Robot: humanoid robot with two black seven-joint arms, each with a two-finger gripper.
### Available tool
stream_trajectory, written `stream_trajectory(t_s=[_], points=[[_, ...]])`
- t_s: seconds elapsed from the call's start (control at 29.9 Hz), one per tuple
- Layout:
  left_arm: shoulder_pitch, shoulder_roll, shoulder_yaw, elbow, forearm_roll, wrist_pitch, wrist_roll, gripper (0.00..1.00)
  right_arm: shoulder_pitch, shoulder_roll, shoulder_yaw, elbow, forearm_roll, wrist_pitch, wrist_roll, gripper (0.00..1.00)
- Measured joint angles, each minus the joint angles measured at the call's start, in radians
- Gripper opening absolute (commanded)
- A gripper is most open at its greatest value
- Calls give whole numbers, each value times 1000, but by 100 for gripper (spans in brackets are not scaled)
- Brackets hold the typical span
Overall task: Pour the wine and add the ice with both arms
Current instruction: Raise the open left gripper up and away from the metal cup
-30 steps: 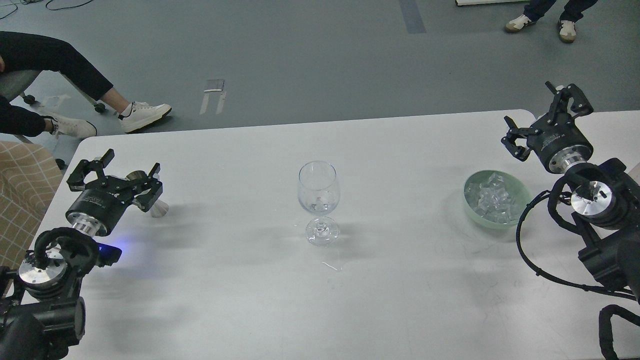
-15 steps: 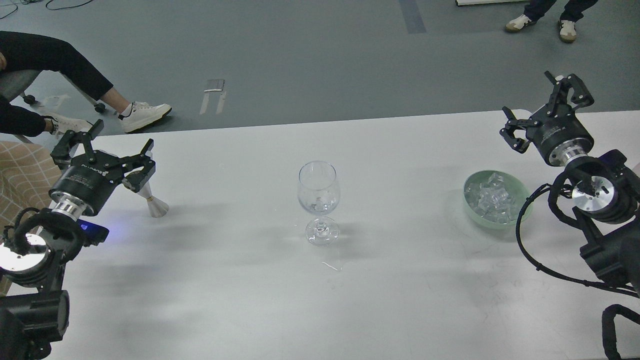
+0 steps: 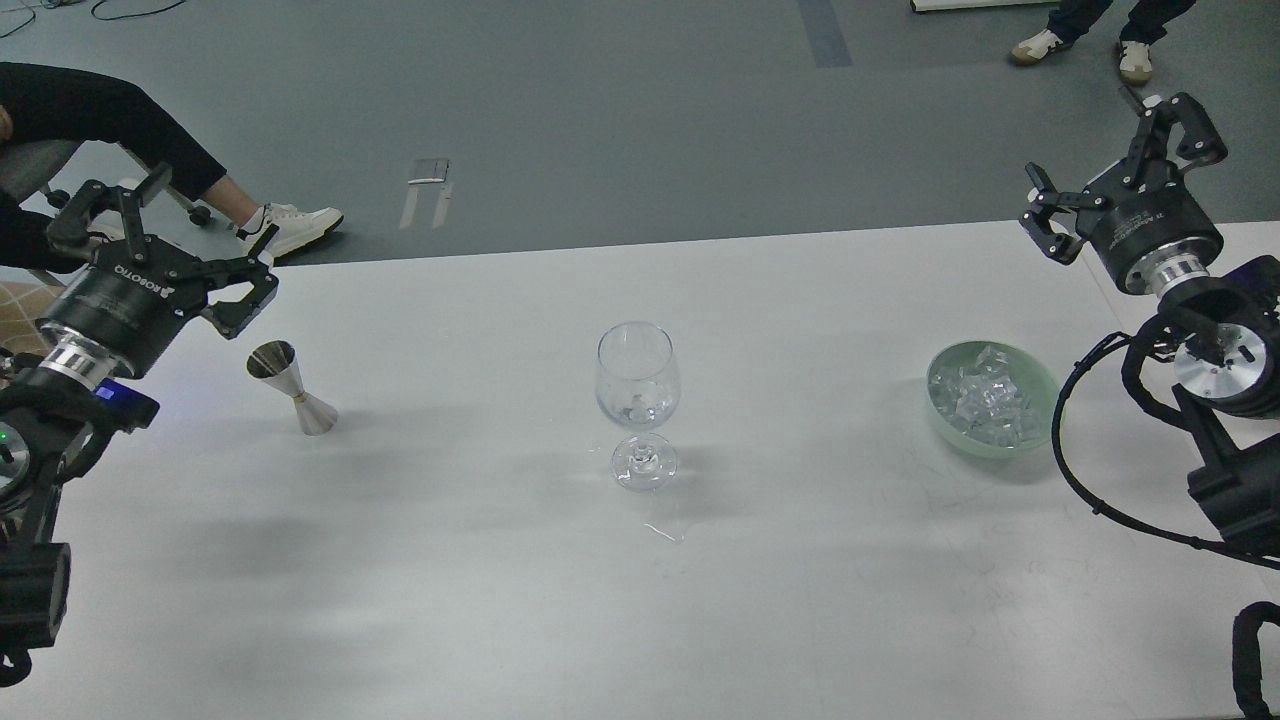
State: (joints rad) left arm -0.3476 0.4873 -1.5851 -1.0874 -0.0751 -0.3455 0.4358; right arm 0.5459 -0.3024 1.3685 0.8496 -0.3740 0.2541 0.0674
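Note:
A clear wine glass (image 3: 638, 400) stands at the middle of the white table (image 3: 640, 600) with a few ice pieces in its bowl. A pale green bowl (image 3: 992, 400) at the right holds many clear ice cubes (image 3: 985, 398). A steel jigger (image 3: 291, 387) stands at the left. My left gripper (image 3: 160, 235) is open and empty, raised above and left of the jigger. My right gripper (image 3: 1120, 160) is open and empty, raised behind and right of the bowl.
A small wet patch (image 3: 662, 530) lies in front of the glass. A seated person's legs and shoes (image 3: 285, 228) are beyond the table's far left edge. Another person's feet (image 3: 1080, 48) are at the far right on the grey floor.
Both arms have lifted and drawn outward. My left gripper rose away from the jigger, which now stands free. My right gripper rose up and right from the bowl.

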Motion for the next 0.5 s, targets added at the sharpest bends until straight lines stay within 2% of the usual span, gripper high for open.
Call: stream_trajectory(t_s=[0.17, 0.23, 0.37, 0.43, 0.5], points=[[-100, 20, 1, -4, 50, 99, -1, 94, 0, -9, 3, 18, 3, 6, 0, 100], [-147, 20, 2, -6, 54, 142, 12, 94, 0, -13, 4, 24, 4, 8, 0, 100], [-201, 18, 8, -7, 54, 140, 46, 95, 0, -19, 6, 30, 4, 12, 0, 100], [-208, 9, 13, -7, 57, 129, 18, 96, 0, -23, 7, 31, 4, 14, -1, 100], [-212, 1, 32, -6, 74, 120, -76, 97, 0, -26, 8, 32, 4, 14, -1, 100]])
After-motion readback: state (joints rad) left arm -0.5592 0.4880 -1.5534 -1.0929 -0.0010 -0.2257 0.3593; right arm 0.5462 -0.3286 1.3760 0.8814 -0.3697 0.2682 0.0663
